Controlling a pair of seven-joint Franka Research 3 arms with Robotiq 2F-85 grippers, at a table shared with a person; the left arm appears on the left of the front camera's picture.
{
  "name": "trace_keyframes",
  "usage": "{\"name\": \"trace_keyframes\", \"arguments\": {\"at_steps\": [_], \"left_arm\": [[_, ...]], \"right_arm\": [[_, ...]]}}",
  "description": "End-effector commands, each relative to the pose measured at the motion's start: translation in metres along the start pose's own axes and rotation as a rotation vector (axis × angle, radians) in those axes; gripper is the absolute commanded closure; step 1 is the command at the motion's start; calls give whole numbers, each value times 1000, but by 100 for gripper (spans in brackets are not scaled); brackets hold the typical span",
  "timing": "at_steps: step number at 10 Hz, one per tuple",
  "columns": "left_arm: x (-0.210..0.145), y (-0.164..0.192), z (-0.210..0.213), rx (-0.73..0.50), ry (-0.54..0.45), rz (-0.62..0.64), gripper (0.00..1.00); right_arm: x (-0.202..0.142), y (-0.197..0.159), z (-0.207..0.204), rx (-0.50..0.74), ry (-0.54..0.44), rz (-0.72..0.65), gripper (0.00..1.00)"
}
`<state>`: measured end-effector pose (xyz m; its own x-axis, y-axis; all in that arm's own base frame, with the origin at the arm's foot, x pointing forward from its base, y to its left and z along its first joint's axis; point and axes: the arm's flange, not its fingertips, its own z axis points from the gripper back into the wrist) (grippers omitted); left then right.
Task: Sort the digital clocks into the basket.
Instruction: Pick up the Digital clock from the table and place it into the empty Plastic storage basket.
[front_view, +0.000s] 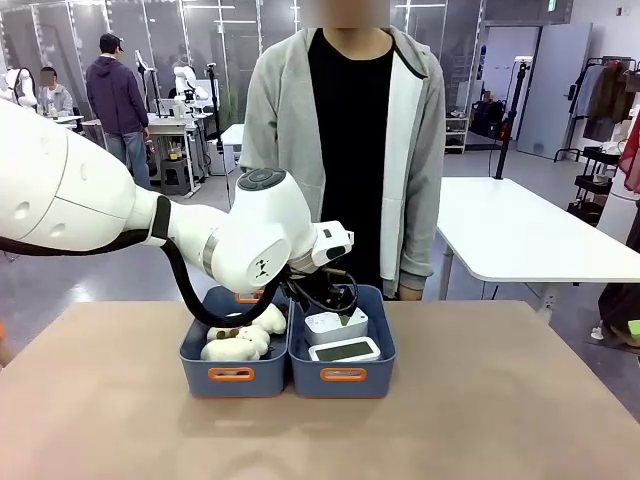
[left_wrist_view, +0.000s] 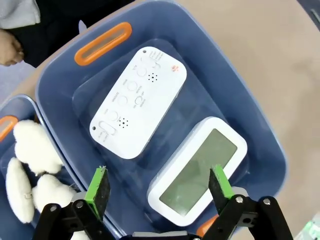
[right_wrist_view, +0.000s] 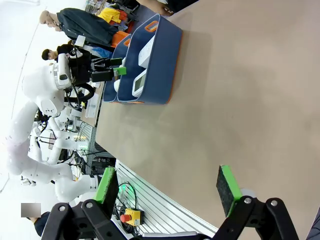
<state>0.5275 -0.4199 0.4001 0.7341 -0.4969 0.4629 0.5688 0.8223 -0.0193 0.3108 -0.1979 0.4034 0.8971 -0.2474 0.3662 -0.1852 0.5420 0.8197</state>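
Two white digital clocks lie in the right blue basket (front_view: 310, 378). One clock (left_wrist_view: 139, 102) lies face down, its button side up. The other clock (left_wrist_view: 197, 170) lies with its grey-green screen up, nearer the basket's (left_wrist_view: 227, 85) front end. My left gripper (left_wrist_view: 159, 190) hangs open just above them, green pads (left_wrist_view: 98, 192) spread with nothing between. From the front, the left gripper (front_view: 343, 318) sits over the clocks (front_view: 343, 350). My right gripper (right_wrist_view: 167, 192) is open and empty over bare table, far from the basket (right_wrist_view: 160, 60).
A second blue bin (front_view: 200, 375) touches the basket's left side and holds cream plush toys (front_view: 240, 340). A person stands right behind the bins, one hand (left_wrist_view: 9, 47) near the basket's far end. The tan tabletop (front_view: 500, 400) spreads around the bins.
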Motion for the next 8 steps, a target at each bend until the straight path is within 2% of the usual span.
{"name": "trace_keyframes", "arguments": {"at_steps": [1,8], "left_arm": [[0,1,-5,9,-7,-3,0],[0,1,-5,9,-7,-3,0]], "right_arm": [[0,2,-1,0,4,-3,0],[0,2,-1,0,4,-3,0]]}}
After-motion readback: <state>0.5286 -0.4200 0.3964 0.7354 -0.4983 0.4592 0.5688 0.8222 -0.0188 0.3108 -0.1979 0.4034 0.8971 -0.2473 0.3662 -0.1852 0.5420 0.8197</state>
